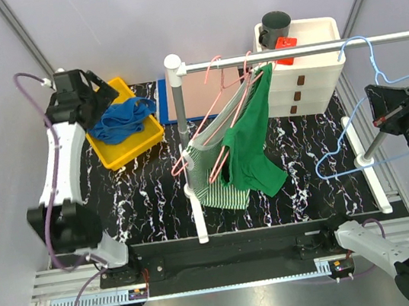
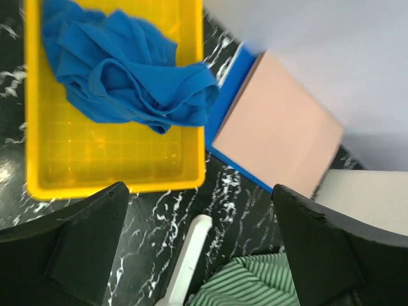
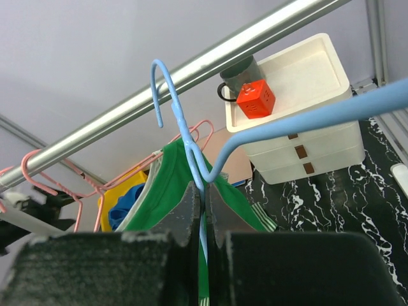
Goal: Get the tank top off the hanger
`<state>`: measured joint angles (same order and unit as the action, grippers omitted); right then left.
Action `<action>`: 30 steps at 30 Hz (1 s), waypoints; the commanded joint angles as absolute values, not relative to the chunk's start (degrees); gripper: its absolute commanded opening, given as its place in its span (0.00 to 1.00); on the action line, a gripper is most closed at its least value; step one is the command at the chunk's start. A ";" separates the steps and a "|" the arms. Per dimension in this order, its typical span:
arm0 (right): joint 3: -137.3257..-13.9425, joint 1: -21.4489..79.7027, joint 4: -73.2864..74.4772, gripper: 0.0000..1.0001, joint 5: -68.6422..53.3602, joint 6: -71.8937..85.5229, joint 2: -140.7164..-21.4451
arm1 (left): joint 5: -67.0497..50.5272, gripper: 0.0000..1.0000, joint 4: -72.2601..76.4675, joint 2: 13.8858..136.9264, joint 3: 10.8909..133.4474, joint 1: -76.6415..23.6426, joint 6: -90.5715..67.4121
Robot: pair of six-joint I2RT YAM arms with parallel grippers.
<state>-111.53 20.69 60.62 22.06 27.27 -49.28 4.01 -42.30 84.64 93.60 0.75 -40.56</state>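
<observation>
At the far left corner of the desk (image 1: 309,183), the blue tank top (image 1: 121,119) lay crumpled inside a yellow tray (image 1: 124,153); the left gripper (image 2: 199,191) hung above the tray with its jaws spread wide and nothing between them; just beside the tray a pink board (image 2: 280,134) rested on a blue one

On the right side, the right gripper (image 3: 203,197) was clamped tight on the thin wire of a light blue hanger (image 3: 306,118), just below its neck; the hanger's hook sat over the metal rail (image 1: 312,49) that ran across the scene from a white upright post (image 1: 187,148)

Near the left end of the rail, pink hangers (image 1: 217,105) carried a green tank top (image 1: 252,138) and, just beside it toward the post, a green-and-white striped top (image 1: 221,185); both draped down toward the desk, well apart from the yellow tray

Behind the rail stood a white drawer unit (image 1: 310,83); on its top sat a dark mug (image 1: 276,27) and a red cube (image 1: 285,45), close together
</observation>
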 commanded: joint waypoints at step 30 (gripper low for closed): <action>-111.36 20.92 59.15 0.00 26.81 33.13 -50.89 | 6.14 0.41 -39.73 122.70 104.86 6.86 -74.27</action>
